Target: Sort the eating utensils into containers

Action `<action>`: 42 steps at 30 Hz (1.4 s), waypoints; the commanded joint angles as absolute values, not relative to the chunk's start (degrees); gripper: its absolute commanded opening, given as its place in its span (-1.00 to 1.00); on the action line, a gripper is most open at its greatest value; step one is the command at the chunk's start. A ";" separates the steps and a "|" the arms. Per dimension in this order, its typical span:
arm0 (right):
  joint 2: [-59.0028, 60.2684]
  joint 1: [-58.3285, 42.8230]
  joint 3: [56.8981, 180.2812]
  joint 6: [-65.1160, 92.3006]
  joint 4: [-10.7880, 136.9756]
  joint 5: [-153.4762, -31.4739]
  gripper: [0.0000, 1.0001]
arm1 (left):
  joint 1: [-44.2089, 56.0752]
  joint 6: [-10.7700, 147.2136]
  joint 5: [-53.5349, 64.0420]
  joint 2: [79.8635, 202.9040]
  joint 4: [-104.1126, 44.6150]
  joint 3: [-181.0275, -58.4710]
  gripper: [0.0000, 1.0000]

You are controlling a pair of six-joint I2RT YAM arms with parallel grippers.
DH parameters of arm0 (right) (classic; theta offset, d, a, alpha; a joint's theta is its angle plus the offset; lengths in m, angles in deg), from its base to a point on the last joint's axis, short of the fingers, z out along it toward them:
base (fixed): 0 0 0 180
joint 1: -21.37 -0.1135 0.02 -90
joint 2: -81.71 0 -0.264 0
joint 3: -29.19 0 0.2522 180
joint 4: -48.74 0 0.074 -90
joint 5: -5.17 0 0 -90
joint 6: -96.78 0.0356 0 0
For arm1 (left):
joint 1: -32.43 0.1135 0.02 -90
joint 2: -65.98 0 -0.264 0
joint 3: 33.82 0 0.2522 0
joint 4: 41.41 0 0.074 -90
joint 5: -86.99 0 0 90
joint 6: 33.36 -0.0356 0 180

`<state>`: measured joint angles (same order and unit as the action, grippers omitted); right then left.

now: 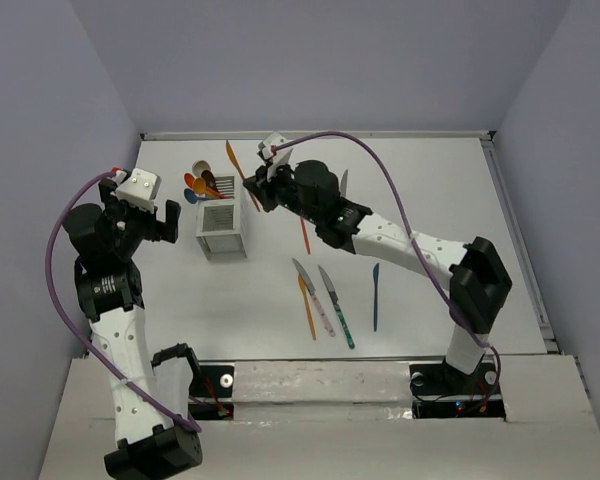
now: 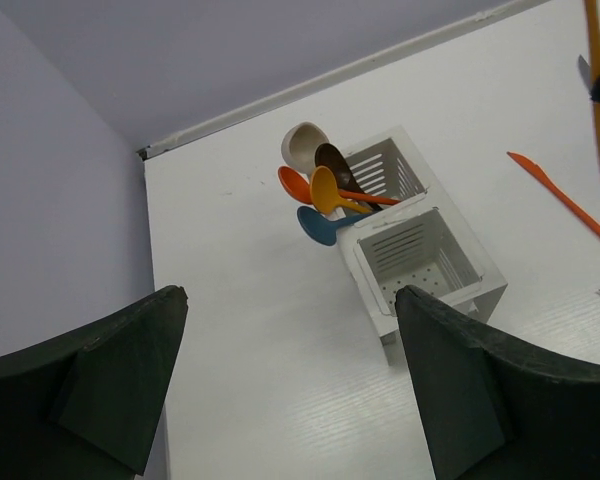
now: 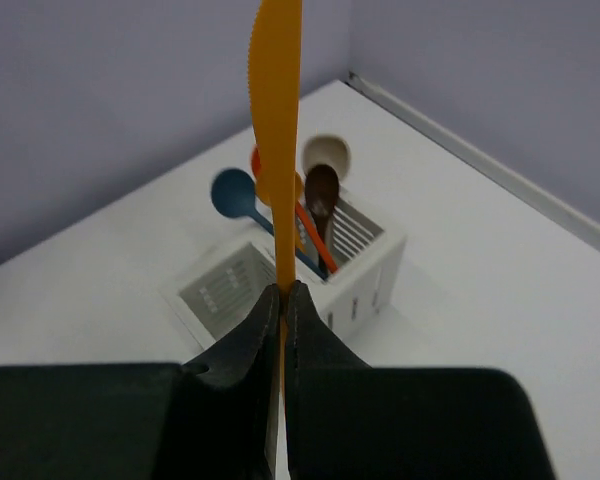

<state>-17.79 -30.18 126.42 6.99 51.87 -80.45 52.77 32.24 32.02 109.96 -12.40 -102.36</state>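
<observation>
Five spoons [image 1: 202,183] stand in the caddy [image 1: 223,246], upper left. Right gripper [image 3: 282,300] pinches an orange knife [image 3: 278,120]; left gripper [image 2: 290,375] gapes wide.

The right gripper [image 3: 282,300] pinched an orange knife [image 3: 278,120] upright, serrated blade pointing up. Beyond stood the white slatted caddy [image 3: 370,270], with blue, beige and brown spoons [image 3: 321,190] in its far compartment.
</observation>
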 commanded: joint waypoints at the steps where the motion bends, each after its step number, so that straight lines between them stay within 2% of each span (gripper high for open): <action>1: -25.32 -30.92 132.86 6.51 32.40 -92.28 -1.00 | 52.91 34.58 31.03 109.48 -11.56 -101.37 0.98; 7: -37.45 -31.45 140.42 10.90 22.25 -101.43 -1.00 | 52.91 36.95 24.69 109.75 -15.06 -97.34 0.98; 13: -45.54 -31.45 143.41 11.61 21.98 -104.61 -1.00 | 52.91 37.66 21.43 109.66 -17.36 -93.29 0.98; 23: -48.02 -31.45 140.17 7.39 25.58 -102.23 -1.00 | 52.91 37.13 21.16 109.31 -17.63 -91.61 0.98; 24: -47.58 -31.45 139.81 7.39 25.76 -102.15 -0.89 | 52.91 37.13 21.25 109.22 -17.63 -91.61 0.98; 25: -47.14 -31.45 138.85 6.61 25.76 -102.06 -0.70 | 52.91 37.13 21.25 109.13 -17.63 -91.44 0.98; 26: -46.18 -31.45 138.41 5.64 25.76 -102.06 -0.61 | 52.91 37.13 21.25 109.13 -17.71 -91.52 0.98; 27: -45.65 -31.45 137.88 5.46 25.85 -101.63 -0.37 | 52.91 37.13 21.34 108.96 -17.63 -91.44 0.98; 30: -43.19 -31.45 135.77 4.58 26.02 -99.87 -0.15 | 52.82 37.04 21.43 108.78 -17.63 -91.35 0.98; 38: -30.63 -31.45 126.46 6.77 29.17 -92.76 0.11 | 52.82 36.60 23.10 107.99 -17.19 -91.44 0.98; 41: -23.51 -31.45 124.78 11.25 41.80 -78.04 0.11 | 52.82 36.34 23.10 107.73 -16.84 -91.35 0.98; 42: -21.84 -30.93 124.61 12.30 46.46 -77.98 0.11 | 52.82 36.17 23.27 107.73 -16.83 -91.35 0.98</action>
